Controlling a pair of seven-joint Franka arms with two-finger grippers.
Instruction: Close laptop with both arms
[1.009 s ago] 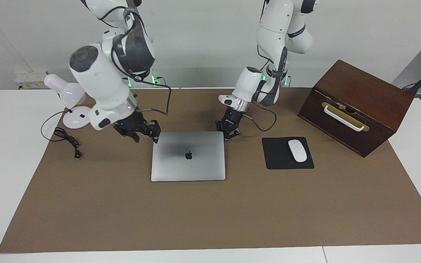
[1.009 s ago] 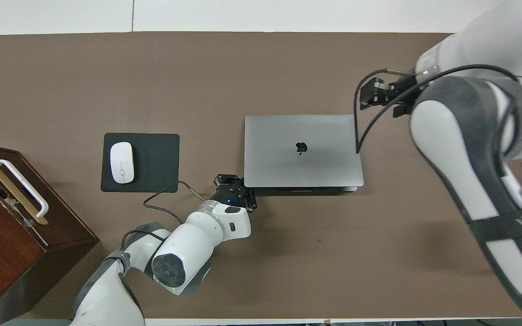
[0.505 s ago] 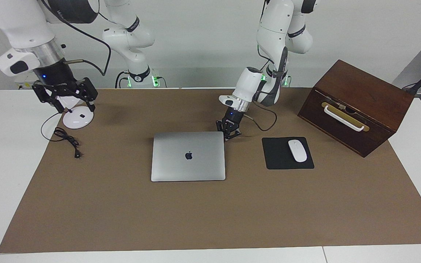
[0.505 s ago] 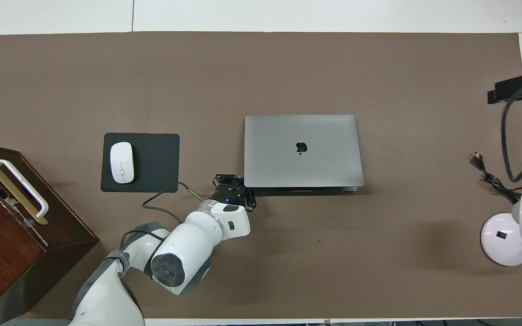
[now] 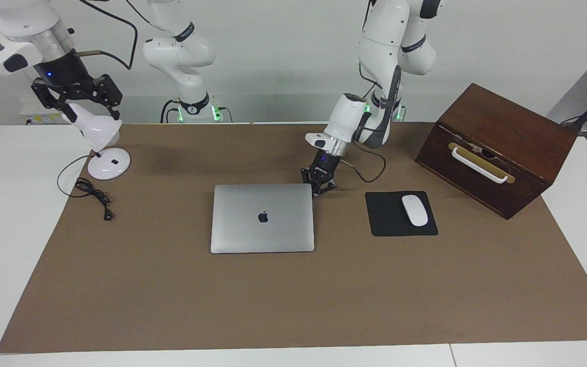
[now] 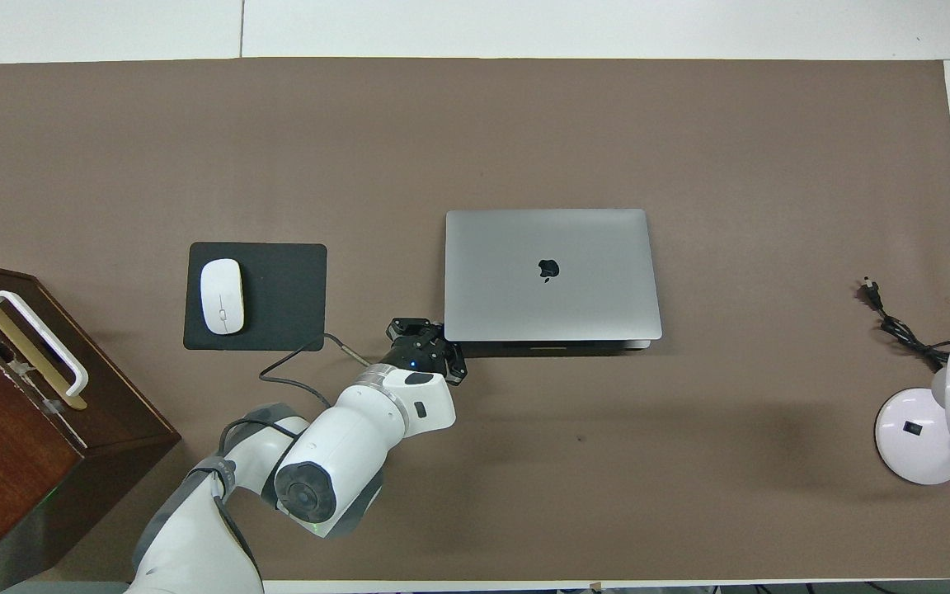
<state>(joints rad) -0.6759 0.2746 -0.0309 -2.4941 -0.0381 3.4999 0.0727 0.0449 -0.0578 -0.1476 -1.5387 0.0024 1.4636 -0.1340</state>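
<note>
Thin silver-grey metal laptop (image 5: 262, 218) already flat mid-table, so just ease pinched-shut left hand (image 5: 320, 183) off its corner, leaving wide-open right hand (image 5: 76, 98) parked above white desk lamp (image 5: 99, 136).

Dark apple logo on the closed laptop (image 5: 262, 218) lid, no readable lettering elsewhere

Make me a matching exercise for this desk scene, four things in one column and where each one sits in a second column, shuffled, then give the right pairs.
Things:
1. laptop
2. white mouse
3. desk lamp
4. wooden box

Places:
A. on the black mouse pad
B. at the left arm's end of the table
C. mid-table, lid shut, by the left gripper
D. at the right arm's end, under the right gripper

Pairs: 1-C, 2-A, 3-D, 4-B
</note>
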